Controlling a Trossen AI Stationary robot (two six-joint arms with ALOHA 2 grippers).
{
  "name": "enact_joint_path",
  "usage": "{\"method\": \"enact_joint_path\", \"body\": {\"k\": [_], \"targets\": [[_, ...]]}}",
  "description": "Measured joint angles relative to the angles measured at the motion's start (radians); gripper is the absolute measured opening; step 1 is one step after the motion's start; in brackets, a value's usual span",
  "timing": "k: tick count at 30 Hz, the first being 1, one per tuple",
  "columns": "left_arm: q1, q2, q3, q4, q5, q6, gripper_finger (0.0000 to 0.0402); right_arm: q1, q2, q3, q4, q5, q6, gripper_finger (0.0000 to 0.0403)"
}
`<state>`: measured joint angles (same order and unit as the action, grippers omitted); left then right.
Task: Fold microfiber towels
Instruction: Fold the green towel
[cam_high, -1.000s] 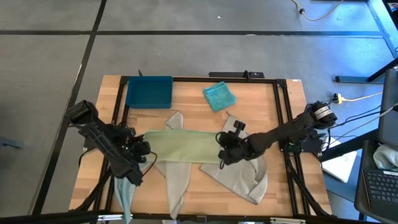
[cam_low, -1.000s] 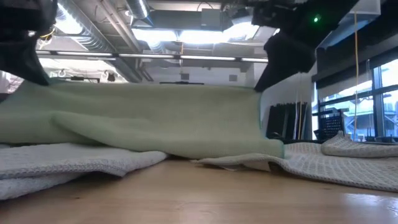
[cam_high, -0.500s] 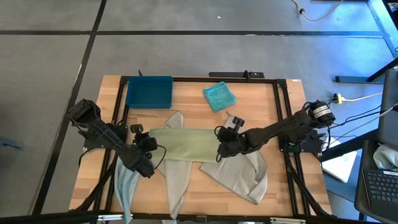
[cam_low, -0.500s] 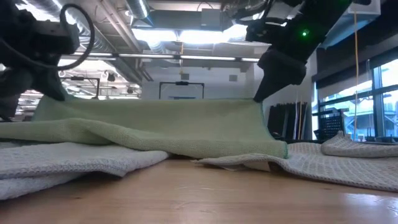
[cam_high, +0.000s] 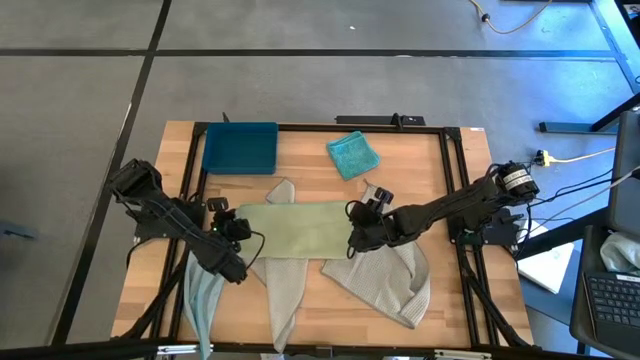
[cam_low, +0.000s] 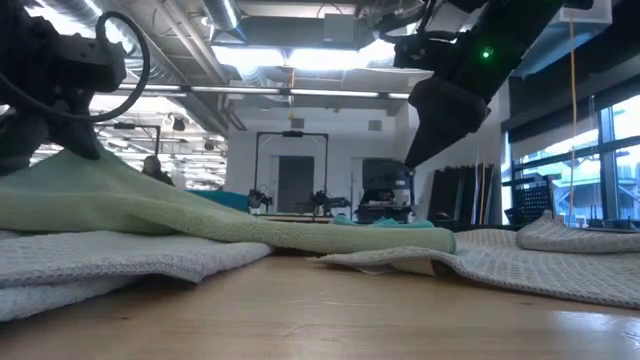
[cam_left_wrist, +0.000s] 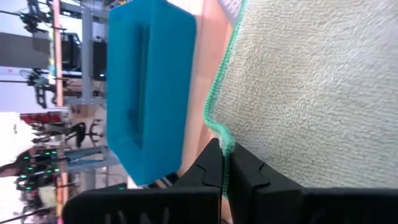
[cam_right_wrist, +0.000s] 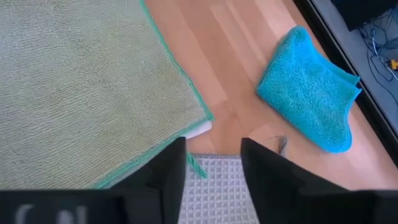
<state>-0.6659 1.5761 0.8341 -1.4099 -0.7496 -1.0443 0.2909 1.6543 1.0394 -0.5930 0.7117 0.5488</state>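
The pale green towel (cam_high: 295, 230) lies spread across the middle of the table, over two light grey towels (cam_high: 283, 290) (cam_high: 385, 280). At its left end my left gripper (cam_high: 234, 240) (cam_left_wrist: 227, 163) is shut on the hem. My right gripper (cam_high: 353, 238) (cam_right_wrist: 211, 163) stands open just above the towel's right end, and its fingers touch nothing. The towel's right corner (cam_right_wrist: 202, 118) rests flat. A teal towel (cam_high: 352, 155) lies folded at the far side. A pale blue towel (cam_high: 200, 300) hangs over the near left edge. My left gripper pinches the green-stitched hem (cam_left_wrist: 217, 127) at the pale green towel's left end between its two fingers. The fingers slant down from the table's near side. That end (cam_low: 70, 175) is held raised, and the rest slopes down onto the grey towels.
A dark blue tray (cam_high: 240, 147) stands at the far left corner. A black frame (cam_high: 452, 180) runs around the wooden table top. Bare wood shows at the far middle and at the near edge.
My right gripper has opened and let go of the green towel's right end, which has dropped from its raised, taut line onto the grey towel. My left gripper has stayed about where it was with its end, and the towel lies slacker.
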Motion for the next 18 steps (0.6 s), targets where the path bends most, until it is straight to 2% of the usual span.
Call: {"method": "enact_joint_path", "body": {"k": [4,8,13,18], "targets": [[0.008,-0.006,0.0,-0.005,-0.054,0.001,0.0,0.015,0.0,0.0,0.051,0.001,-0.005,0.0192],[0.034,-0.006,0.001,0.017,-0.102,0.008,0.0,0.034,0.0,0.0,0.099,0.0,-0.008,0.0201],[0.078,-0.006,0.001,0.069,-0.061,0.048,0.0,0.034,0.025,0.001,0.123,-0.052,-0.011,0.0197],[0.09,-0.006,0.001,0.158,-0.023,0.087,0.0014,0.018,0.11,0.001,0.133,-0.092,-0.063,0.0188]]}}
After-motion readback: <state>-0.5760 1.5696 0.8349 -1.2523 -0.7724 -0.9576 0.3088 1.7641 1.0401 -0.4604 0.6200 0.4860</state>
